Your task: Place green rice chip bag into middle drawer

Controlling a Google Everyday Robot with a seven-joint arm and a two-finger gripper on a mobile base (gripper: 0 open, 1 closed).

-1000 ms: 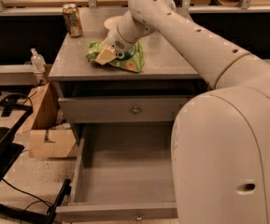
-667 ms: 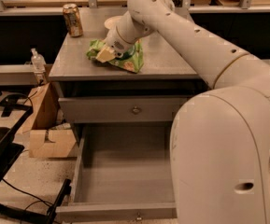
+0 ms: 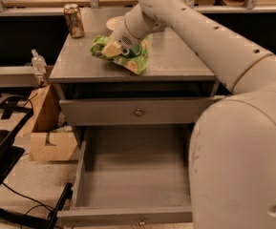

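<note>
While my gripper (image 3: 110, 47) sits on the green chip bag (image 3: 130, 58) near the front edge of the bench (image 3: 185, 66), I can't tell if it's clamped; bag's light, crinkly, probably slippery, so pinch a crumpled fold.

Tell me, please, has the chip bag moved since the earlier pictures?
Yes: the bag's left end sits higher than before, with the gripper on it.
</note>
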